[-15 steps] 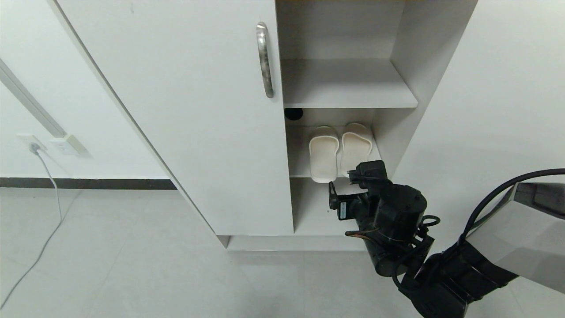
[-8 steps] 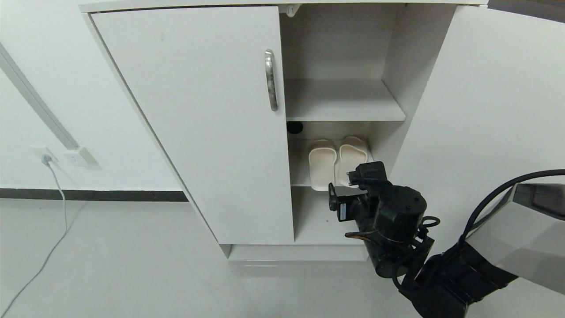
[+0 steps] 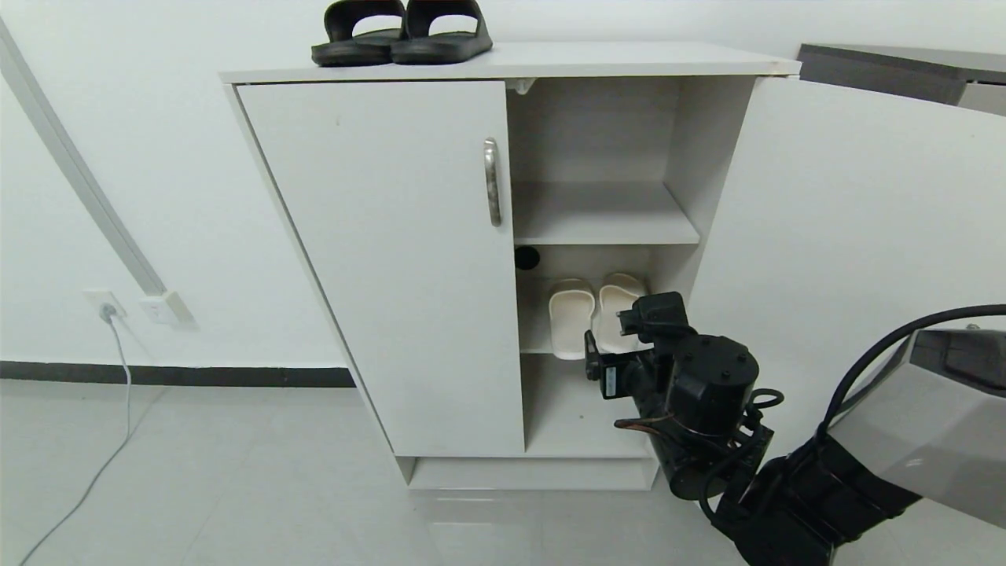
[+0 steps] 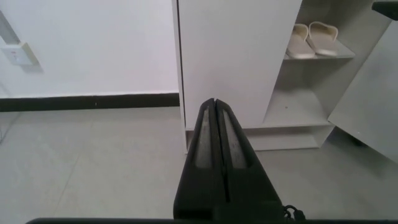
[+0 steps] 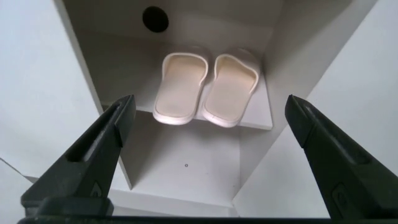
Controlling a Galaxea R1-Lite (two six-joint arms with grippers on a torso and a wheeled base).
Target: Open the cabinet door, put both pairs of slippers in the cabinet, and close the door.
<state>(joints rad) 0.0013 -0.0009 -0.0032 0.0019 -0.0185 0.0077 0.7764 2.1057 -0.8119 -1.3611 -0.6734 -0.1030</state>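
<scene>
White slippers point(image 3: 597, 314) sit on the cabinet's point(image 3: 629, 56) lower shelf, black slippers point(image 3: 401, 31) atop it (door point(image 3: 849, 236) open). Facing it, right gripper point(image 5: 209, 106) spreads wide; left gripper's point(image 4: 214, 102) jaws press together.

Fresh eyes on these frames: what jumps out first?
A pair of black slippers sits on top of the white cabinet, not inside. The right door stands open, with cream slippers on the lower shelf and the right tool open just in front of them.
</scene>
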